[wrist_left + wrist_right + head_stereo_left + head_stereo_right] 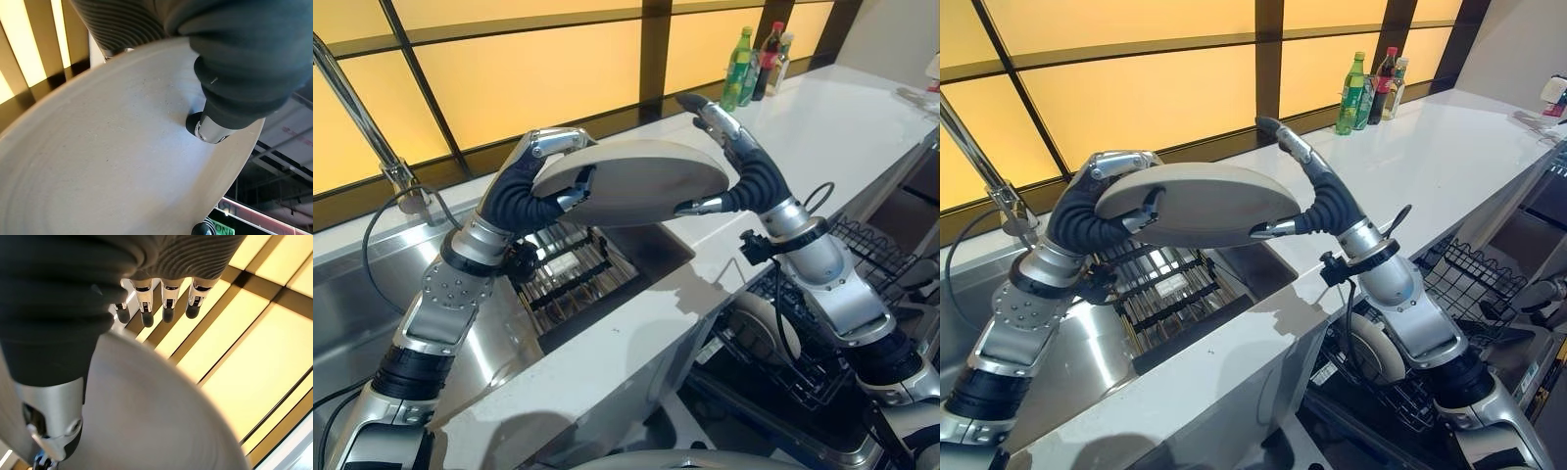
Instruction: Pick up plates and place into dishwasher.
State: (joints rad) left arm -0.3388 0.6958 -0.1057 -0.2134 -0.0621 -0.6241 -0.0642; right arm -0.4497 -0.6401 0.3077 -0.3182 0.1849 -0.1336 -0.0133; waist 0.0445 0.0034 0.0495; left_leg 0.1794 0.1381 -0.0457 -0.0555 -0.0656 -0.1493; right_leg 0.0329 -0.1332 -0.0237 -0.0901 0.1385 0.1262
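Pretty clearly a kitchen, more like a showroom or test setup than someone's lived-in home. There's a long white countertop (842,127) running off to the far right, with a stainless steel sink (352,294) sunk into it on the left and a tall metal faucet (362,117) rising at the far left. A wire dish rack (1170,289) sits down in the sink basin. Near right, below the counter edge, an open dishwasher rack (1474,279) of dark wire is pulled out. A few drink bottles (756,64) stand together at the far end of the counter. Behind it all is a wall of glowing amber panels (1136,88) in dark frames.
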